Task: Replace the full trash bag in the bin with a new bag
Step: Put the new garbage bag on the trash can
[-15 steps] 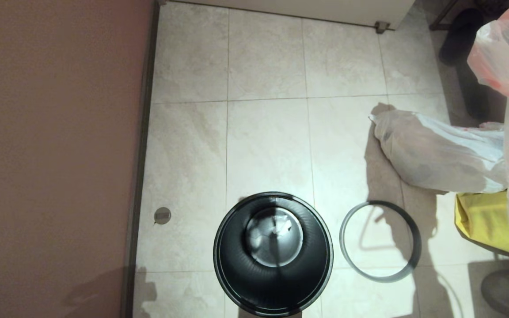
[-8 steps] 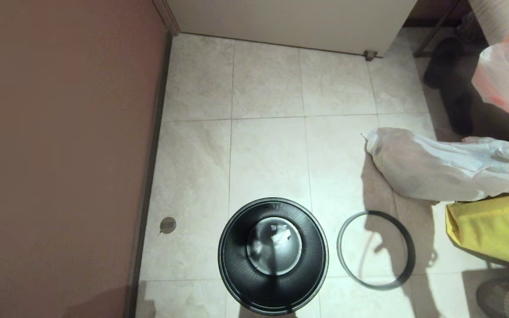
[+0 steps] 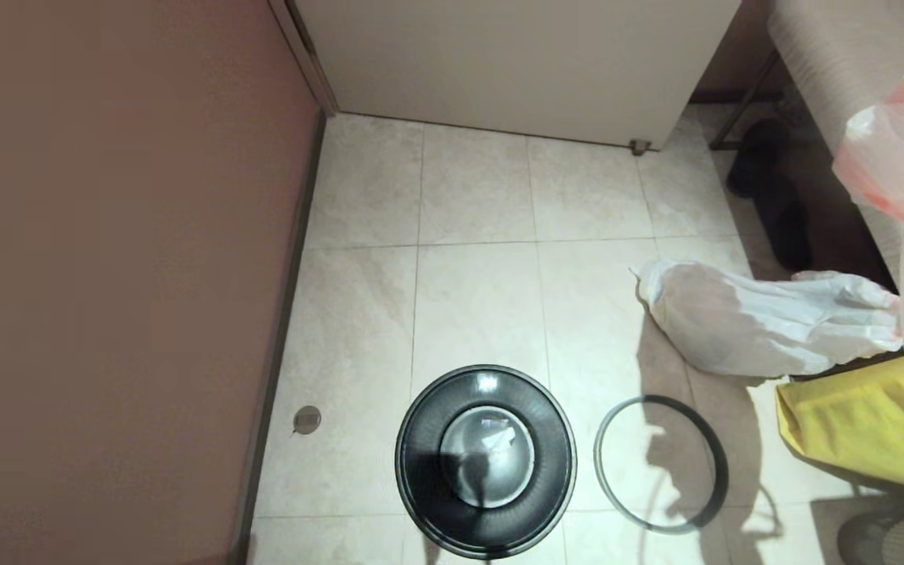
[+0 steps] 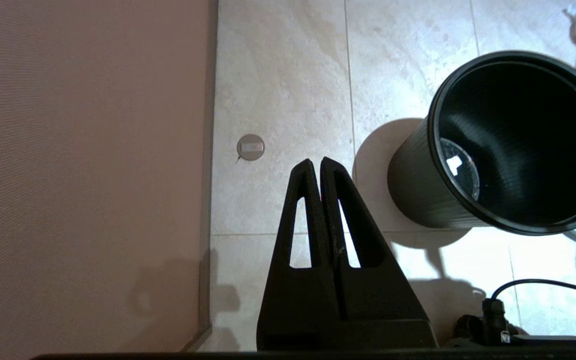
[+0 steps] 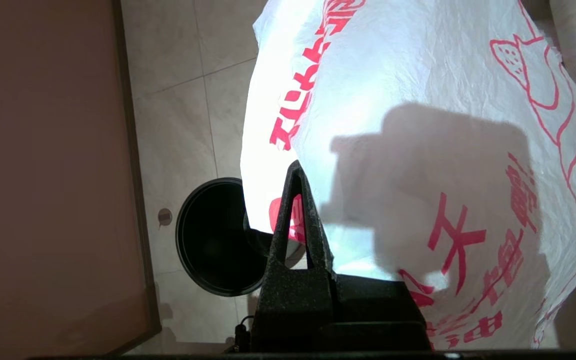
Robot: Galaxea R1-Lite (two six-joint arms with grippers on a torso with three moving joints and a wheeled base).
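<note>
My right hand (image 5: 302, 220) is clamped tight on the new bag (image 5: 418, 150), which billows out in front of it, off the floor, so I judge it is up there ready to be lowered into the bin (image 3: 486, 459). The bin stands unlined on the tiled floor (image 3: 475, 298), its grey hoop (image 3: 660, 465) lying just beside it, presumably kept off so the bag's edge can go over the rim first. The full trash bag (image 3: 750, 322) lies on its side well apart from the bin, against a yellow bag (image 3: 852, 428). My left hand (image 4: 320, 167) hangs with fingers together, holding nothing, near the wall (image 3: 107, 275).
</note>
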